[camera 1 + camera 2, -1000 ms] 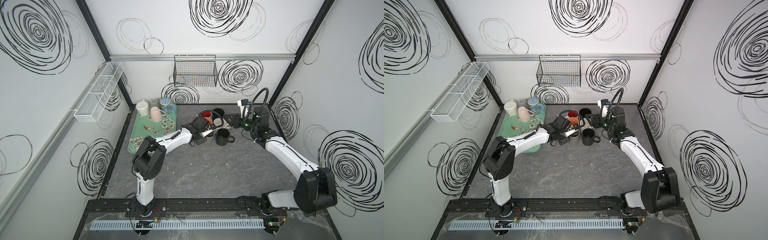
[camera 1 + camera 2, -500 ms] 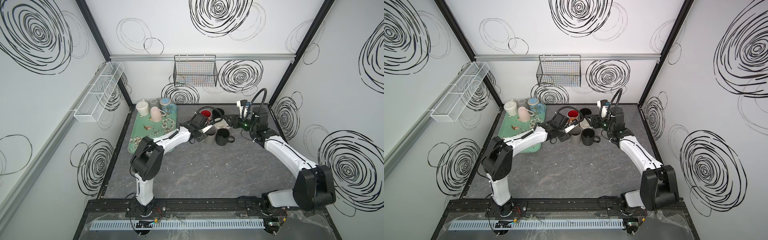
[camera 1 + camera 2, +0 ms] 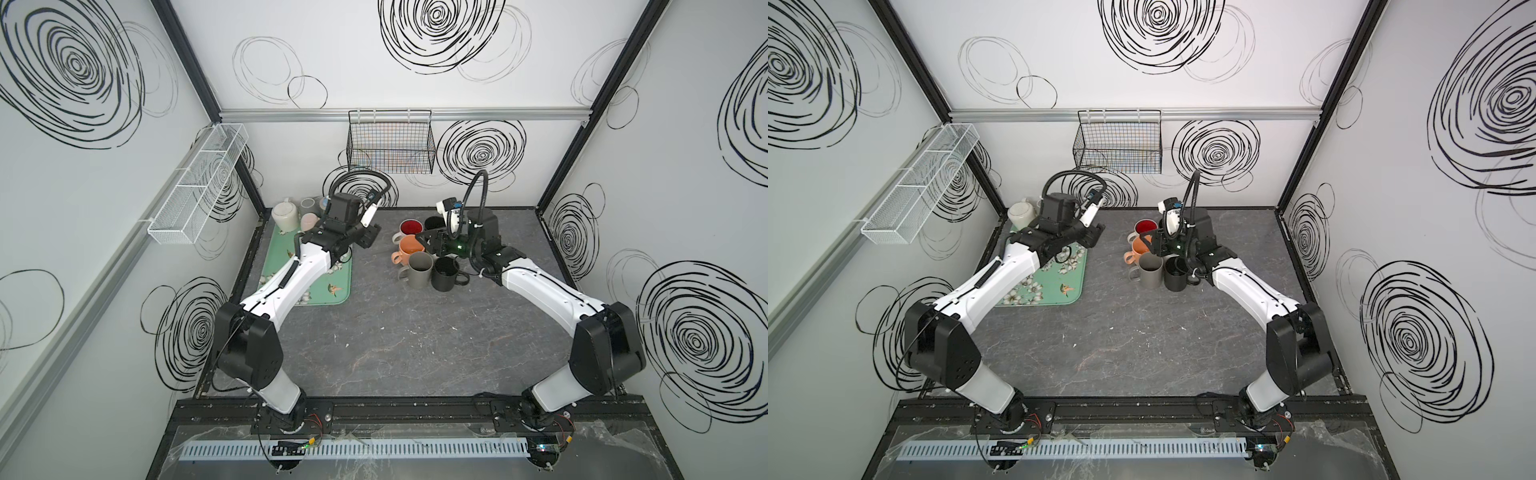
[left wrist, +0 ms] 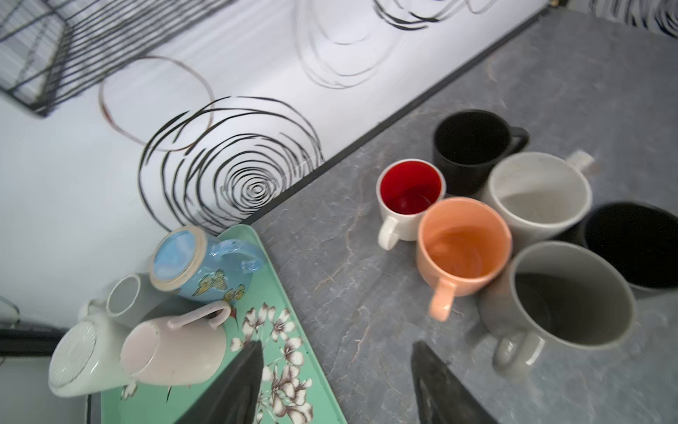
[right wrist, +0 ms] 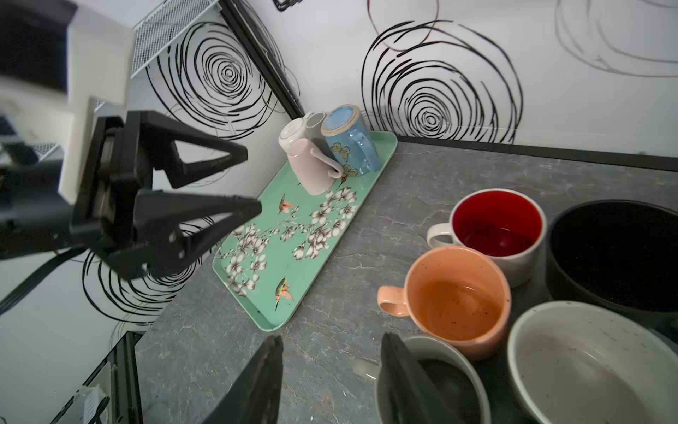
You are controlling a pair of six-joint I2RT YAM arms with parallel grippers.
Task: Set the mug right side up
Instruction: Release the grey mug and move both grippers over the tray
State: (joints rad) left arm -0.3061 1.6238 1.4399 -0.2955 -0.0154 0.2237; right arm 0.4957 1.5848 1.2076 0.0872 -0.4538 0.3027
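The gray counter [image 3: 415,332] holds a green tray [image 5: 268,315] near the back corner. A bunch of mugs stands near the tray, all with the open end up, among them a gray mug [image 4: 561,304], an orange mug [image 4: 462,249] and a red-inside mug [image 4: 411,194]. The left gripper [image 4: 335,347] hangs over the place where the tray's edge meets the counter, and its jaws are wide apart and hold nothing. The right gripper [image 5: 330,339] hangs over the bunch, and its jaws are apart and empty too, with one of them right over the rim of the gray mug. The mugs that need turning are on the tray, bottoms up and packed close: a pink mug [image 4: 176,352], a blue butterfly mug [image 4: 205,268] and a white mug [image 4: 80,359]. The pink one is nearest the left gripper, so it is likely next. Its neighbors press against it, so a jaw pushed in beside it could knock one over or shove it off the tray. The mugs look smooth and shiny, so one could slip out while it is being turned. The bunch is crowded, so a mug set down too close could bump the others.
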